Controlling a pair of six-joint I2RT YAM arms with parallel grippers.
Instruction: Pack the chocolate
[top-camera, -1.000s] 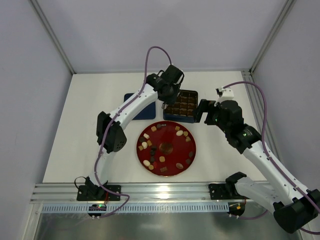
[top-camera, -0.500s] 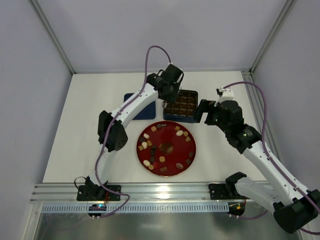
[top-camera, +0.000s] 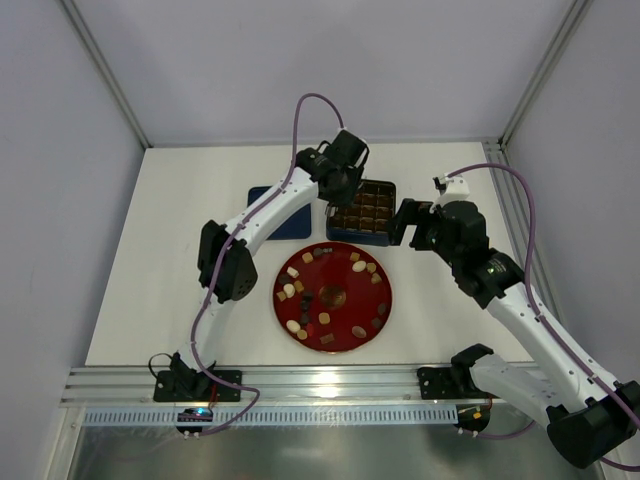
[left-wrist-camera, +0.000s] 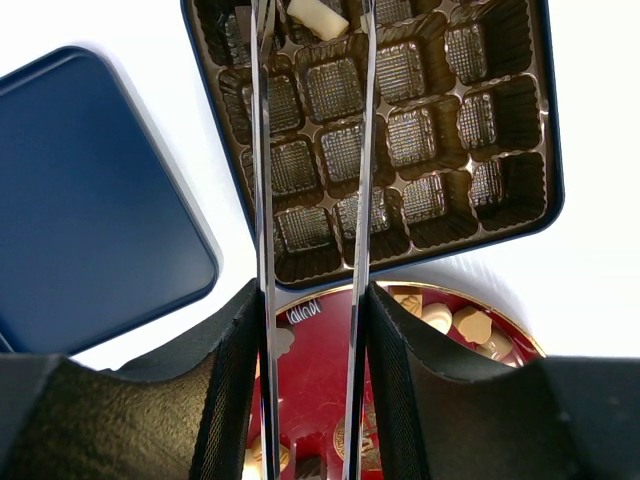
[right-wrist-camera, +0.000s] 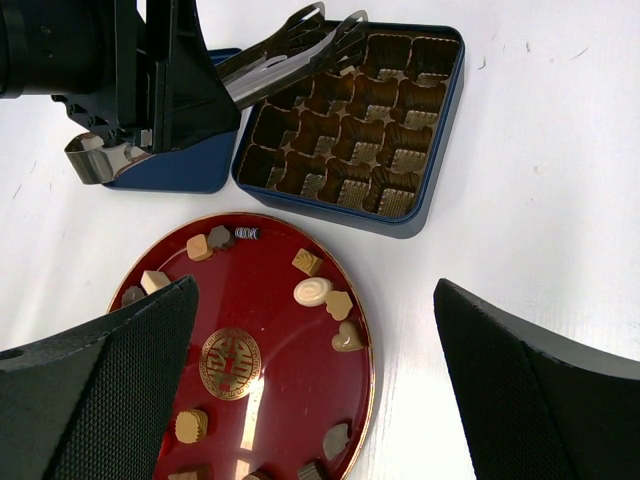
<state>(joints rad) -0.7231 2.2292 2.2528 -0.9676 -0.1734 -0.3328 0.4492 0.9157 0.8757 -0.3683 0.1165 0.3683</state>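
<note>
Several small tan, cream and brown chocolate pieces (top-camera: 357, 267) lie round the red plate (top-camera: 355, 300), which also shows in the right wrist view (right-wrist-camera: 280, 330). My left gripper (top-camera: 336, 190) is shut on metal tongs (left-wrist-camera: 262, 150) that reach over the dark blue tin (top-camera: 390, 188). The tong blades stand apart. One cream chocolate (left-wrist-camera: 318, 18) lies in a far compartment between the blade tips, not touching them. The other compartments I see are empty. My right gripper (top-camera: 410, 222) is open and empty, above the table just right of the tin.
The tin's dark blue lid (top-camera: 262, 196) lies flat left of the tin, also in the left wrist view (left-wrist-camera: 90, 200). The red plate has a gold centre emblem (right-wrist-camera: 228, 362). Bare white table (right-wrist-camera: 540, 230) lies right of the plate and tin.
My left gripper with the tongs has shifted slightly farther over the tin. The right arm has not moved.
</note>
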